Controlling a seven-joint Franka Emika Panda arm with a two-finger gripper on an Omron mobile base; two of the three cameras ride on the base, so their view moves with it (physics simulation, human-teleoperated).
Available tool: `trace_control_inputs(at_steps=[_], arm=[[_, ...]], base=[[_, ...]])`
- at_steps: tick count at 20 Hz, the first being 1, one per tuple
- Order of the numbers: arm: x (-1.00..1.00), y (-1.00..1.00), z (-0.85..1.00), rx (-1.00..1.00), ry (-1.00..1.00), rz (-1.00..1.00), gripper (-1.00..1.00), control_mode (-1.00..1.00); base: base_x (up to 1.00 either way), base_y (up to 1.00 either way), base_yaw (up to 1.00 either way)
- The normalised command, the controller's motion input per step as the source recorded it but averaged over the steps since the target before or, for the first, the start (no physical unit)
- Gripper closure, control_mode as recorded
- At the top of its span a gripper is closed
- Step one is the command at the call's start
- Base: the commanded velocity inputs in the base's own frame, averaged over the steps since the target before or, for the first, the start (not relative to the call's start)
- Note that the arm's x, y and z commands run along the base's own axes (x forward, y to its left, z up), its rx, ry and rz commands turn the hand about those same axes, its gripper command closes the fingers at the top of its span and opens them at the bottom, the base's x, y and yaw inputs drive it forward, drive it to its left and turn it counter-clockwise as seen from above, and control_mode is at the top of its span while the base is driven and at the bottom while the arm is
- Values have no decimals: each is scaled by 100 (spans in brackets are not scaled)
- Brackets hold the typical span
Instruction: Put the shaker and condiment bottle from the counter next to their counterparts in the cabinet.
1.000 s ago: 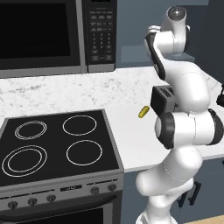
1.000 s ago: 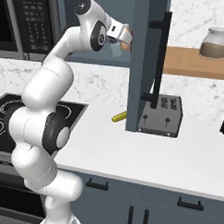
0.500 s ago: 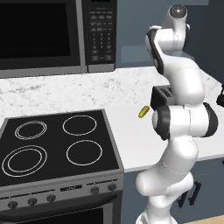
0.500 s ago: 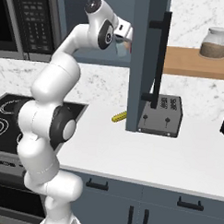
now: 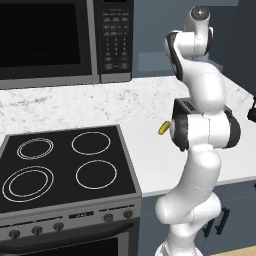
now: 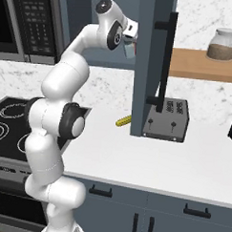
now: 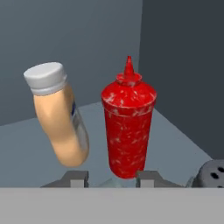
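The condiment bottle [image 7: 61, 122], orange with a pale cap, stands on the shelf of the cabinet [image 7: 175, 140]. Its base comes down at my left fingertip. My gripper [image 7: 112, 178] is shut on a pale glass shaker. Right beside the orange bottle stands a counterpart, the red squeeze bottle [image 7: 127, 127], upright on the shelf and straight ahead of my fingers. A grey perforated shaker cap [image 7: 212, 175] peeks in at the lower right. In the right base view my gripper [image 6: 131, 40] reaches into the cabinet behind its open door [image 6: 148, 67], high above the counter [image 6: 183, 159].
A small yellow oblong item [image 6: 123, 121] lies on the counter beside a dark toaster [image 6: 168, 120]. The stove [image 5: 65, 165] is at the left, with the black microwave [image 5: 50, 40] above it. A jar [image 6: 222, 44] sits on a wooden shelf at the right.
The arm has stretched further towards the cabinet, carrying the pale shaker deeper inside. The jaws have kept their grip.
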Motion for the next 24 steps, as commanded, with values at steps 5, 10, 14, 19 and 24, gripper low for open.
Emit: trace_control_inputs(at_steps=[5,10,14,19,24], arm=[[33,-17,-2,0,2,2,100,-100],[27,-5,-18,-3,5,3,-100,-100],[6,0,-12,-3,4,2,-100,-100],[-5,0,0,0,3,1,-100,-100],[-30,0,0,0,1,0,-100,-100]], base=[[0,0,0],[0,0,0],[0,0,0],[0,0,0],[0,0,0]])
